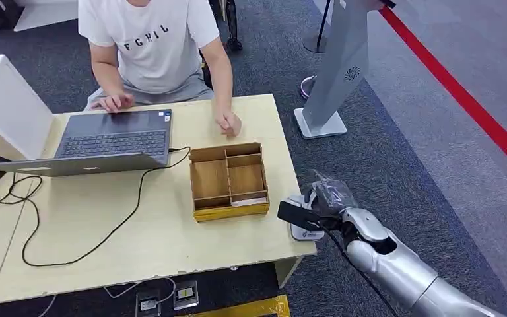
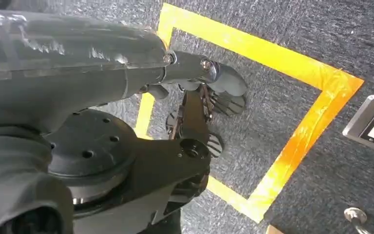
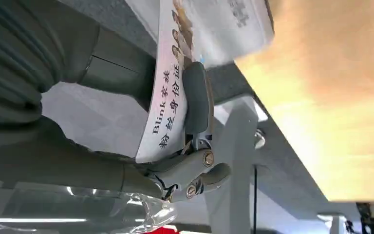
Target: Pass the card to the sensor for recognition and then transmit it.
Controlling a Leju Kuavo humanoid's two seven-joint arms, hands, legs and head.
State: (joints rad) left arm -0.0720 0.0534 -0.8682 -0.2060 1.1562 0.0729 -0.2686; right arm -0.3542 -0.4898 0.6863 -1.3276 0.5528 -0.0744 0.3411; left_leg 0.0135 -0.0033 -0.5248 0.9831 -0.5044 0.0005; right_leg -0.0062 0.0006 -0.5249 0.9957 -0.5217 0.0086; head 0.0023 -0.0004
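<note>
While reaching in from the near right, clamped the card (image 3: 168, 97) in the right hand (image 1: 320, 203), thumb pressed on the printed face, other fingers hidden behind it. Read "Blink" along the card's edge, then a row of Chinese characters, roughly 家族 and 粉丝身份证, with a strip of small pictures beside them too blurred to make out. Held the card directly over the white sensor (image 1: 307, 229) at the near right corner of the pale wooden table (image 1: 86, 218); could not tell whether touching or just above. Could not read the small mark on the sensor's near end.

Hung the left hand (image 2: 197, 119) over dark grey carpet (image 2: 282, 44) marked with yellow tape (image 2: 292, 63), fingers loosely apart, nothing in them. Noted a floor socket (image 2: 372, 126) with a yellow label nearby, wording illegible.

Saw a divided wooden tray (image 1: 228, 179) left of the sensor, and farther left an open laptop (image 1: 115, 142) with a black cable (image 1: 129, 218) trailing toward the near edge. Made out spaced letters, apparently "FGHIL", on the white T-shirt (image 1: 146, 39) of a person (image 1: 171, 72) seated at the far side, one hand on the laptop, the other by the tray. Spotted a grey kiosk stand (image 1: 340, 72) and a red barrier belt above the floor at far right.
</note>
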